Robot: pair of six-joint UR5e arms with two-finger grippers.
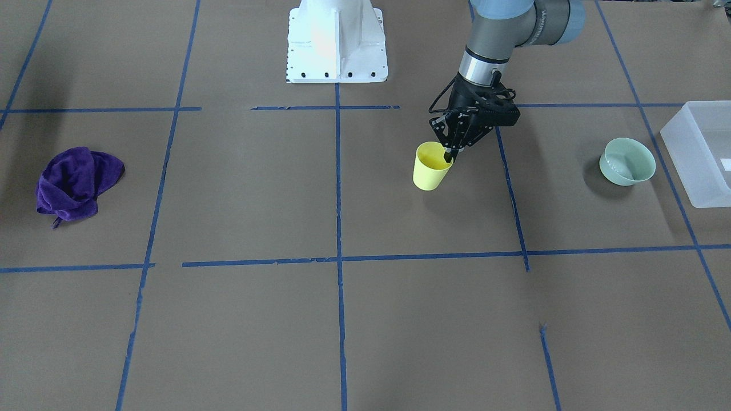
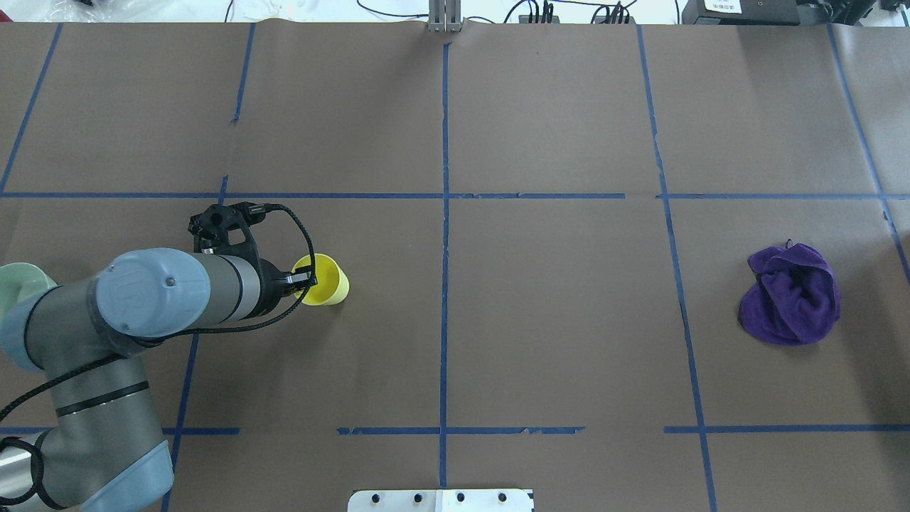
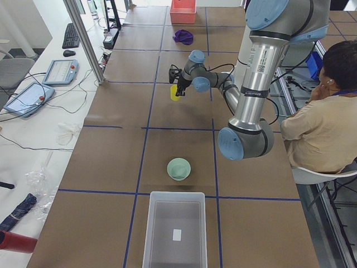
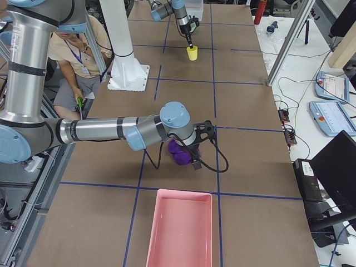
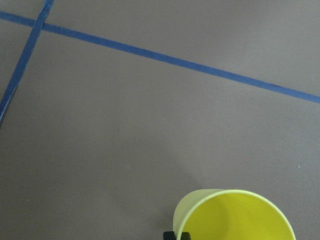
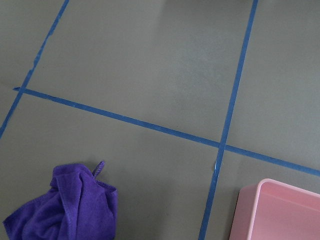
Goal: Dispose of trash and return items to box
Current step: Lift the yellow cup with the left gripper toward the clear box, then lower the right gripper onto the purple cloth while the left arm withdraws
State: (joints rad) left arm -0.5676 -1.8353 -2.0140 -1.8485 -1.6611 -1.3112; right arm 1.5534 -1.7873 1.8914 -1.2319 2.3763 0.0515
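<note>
Nothing was boxed yet; the left gripper (image 1: 451,154) pinched the yellow cup (image 1: 431,168) at its rim, left of centre; the mint bowl (image 1: 627,161) waited near the empty box (image 1: 685,154), far left (the right gripper (image 4: 196,159) was open).

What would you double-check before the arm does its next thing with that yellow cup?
1. Left gripper closed on the cup at its rim: ok.
2. Cup upright: ok.
3. Box open, with room inside: ok.
4. Straight path to box free: not ok, the bowl sits between; probably lift over it.
5. Right gripper, above the purple cloth, open or shut: open.
</note>
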